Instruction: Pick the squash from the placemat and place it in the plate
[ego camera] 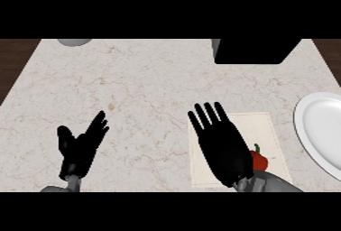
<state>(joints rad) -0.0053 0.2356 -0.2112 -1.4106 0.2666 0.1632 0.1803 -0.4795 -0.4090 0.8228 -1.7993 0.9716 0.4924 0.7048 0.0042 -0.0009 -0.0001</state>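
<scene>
The right hand hangs over the pale cream cloth placemat with its fingers straight and spread, holding nothing. The small red squash with a green stem lies on the placemat's lower right part, just beside the outer edge of that hand and partly hidden by it; only its right side and stem show. Whether hand and squash touch cannot be told from this view.

The step in hand looks to be the approach for the grasp. To do it well, the right hand would need to shift to its own right so the palm sits above the squash rather than alongside it, then lower with the fingers open wide enough to go round the body, closing only once the squash lies between thumb and fingers. Coming in from the side risks nudging the round squash along the cloth.

The round white plate sits at the right edge of the marbled beige desk, just beyond the placemat, so the carry would be short.

The left hand rests open at the lower left, fingers up, well apart from the placemat.
</scene>
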